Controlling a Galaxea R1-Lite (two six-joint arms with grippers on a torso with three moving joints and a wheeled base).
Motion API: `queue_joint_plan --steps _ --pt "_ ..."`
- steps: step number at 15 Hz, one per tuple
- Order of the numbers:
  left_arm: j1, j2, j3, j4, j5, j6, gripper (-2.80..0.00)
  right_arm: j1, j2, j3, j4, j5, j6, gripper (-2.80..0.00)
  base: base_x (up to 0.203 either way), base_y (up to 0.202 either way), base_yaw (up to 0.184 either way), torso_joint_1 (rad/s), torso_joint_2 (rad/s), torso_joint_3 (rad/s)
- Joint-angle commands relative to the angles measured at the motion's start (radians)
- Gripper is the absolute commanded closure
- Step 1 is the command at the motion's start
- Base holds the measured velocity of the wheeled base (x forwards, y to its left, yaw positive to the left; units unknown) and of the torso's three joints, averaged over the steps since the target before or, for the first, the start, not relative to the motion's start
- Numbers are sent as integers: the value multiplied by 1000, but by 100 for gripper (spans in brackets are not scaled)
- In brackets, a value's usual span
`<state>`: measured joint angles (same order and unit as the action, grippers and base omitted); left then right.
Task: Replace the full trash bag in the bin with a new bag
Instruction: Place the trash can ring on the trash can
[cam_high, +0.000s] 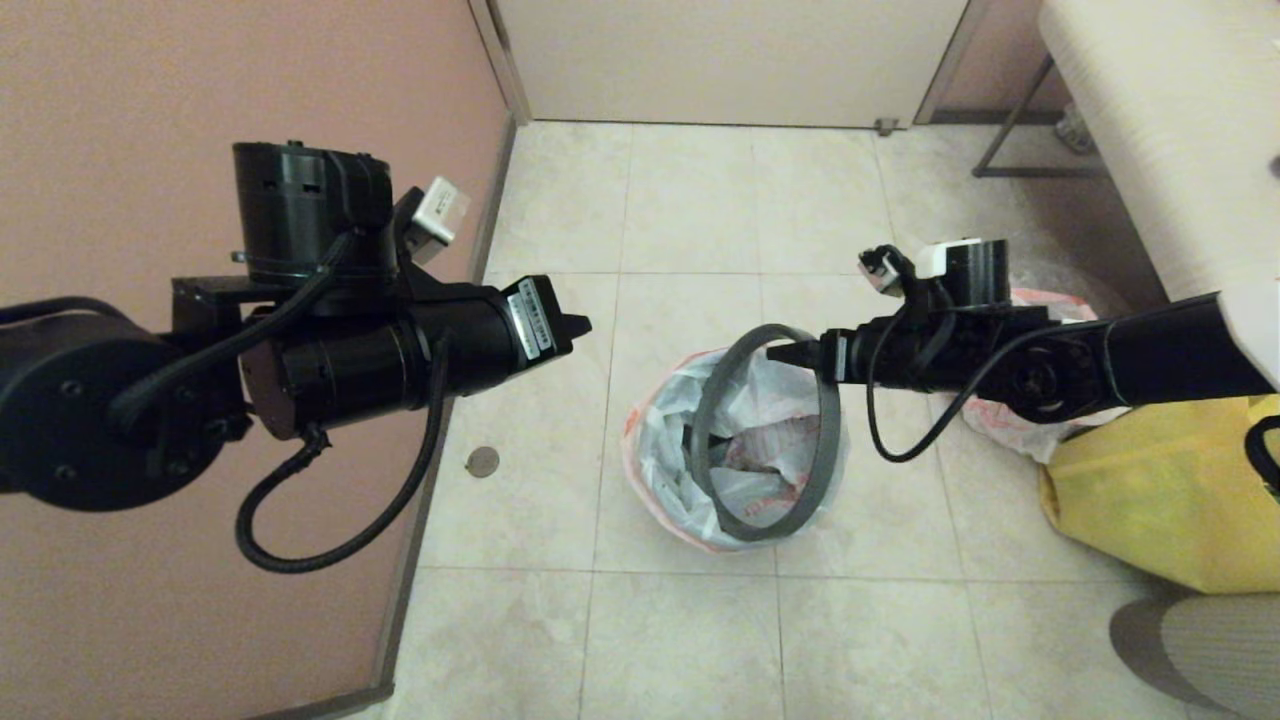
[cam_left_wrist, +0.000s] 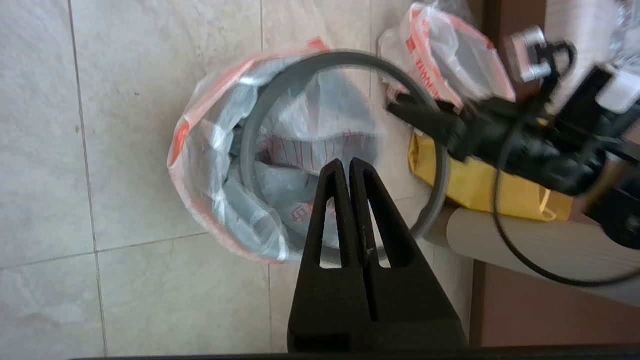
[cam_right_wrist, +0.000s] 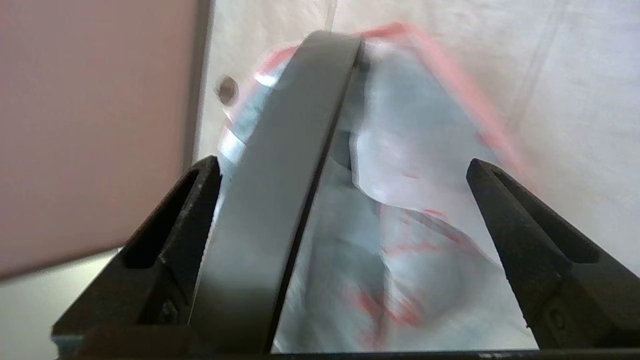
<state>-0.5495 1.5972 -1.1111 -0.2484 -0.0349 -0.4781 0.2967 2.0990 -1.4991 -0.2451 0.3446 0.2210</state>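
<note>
A limp white bag with a red-orange edge (cam_high: 655, 470) lines the bin and folds over its rim; it looks like the new bag, with red print and nothing bulky inside. The black bin is hidden under it. The dark grey hoop (cam_high: 829, 440) is tilted, its low side at the bin's mouth and its high side at my right gripper (cam_high: 785, 352). That gripper (cam_right_wrist: 342, 161) is open, and the hoop (cam_right_wrist: 280, 175) leans on one finger. Behind the right arm lies the full trash bag (cam_left_wrist: 450, 65), mostly hidden. My left gripper (cam_high: 583, 325) hangs shut and empty, up left of the bin.
A yellow bag (cam_high: 1150, 490) sits on the floor right of the bin. A pink wall (cam_high: 200, 80) runs along the left, with a round floor drain (cam_high: 483, 461) near its foot. A pale bench (cam_high: 1180, 130) stands at the back right.
</note>
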Motion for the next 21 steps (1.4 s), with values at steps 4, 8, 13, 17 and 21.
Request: queue_joint_plan --steps 4,8,13,17,21 --pt "-29 -30 9 1 0 -3 0 -33 -149 104 81 -71 -61 -280 0 0 0 0 0 0" --pt "-60 -41 16 2 8 -3 0 -2 -102 104 138 -215 -161 -280 0 0 0 0 0 0" --pt "-66 -34 22 1 9 -2 0 105 20 69 116 -275 -154 -280 0 0 0 0 0 0" --pt "-83 -20 24 1 27 2 0 136 59 39 107 -311 -129 -280 0 0 0 0 0 0" --pt "-84 -17 28 0 30 9 0 111 47 33 107 -311 -132 -280 0 0 0 0 0 0"
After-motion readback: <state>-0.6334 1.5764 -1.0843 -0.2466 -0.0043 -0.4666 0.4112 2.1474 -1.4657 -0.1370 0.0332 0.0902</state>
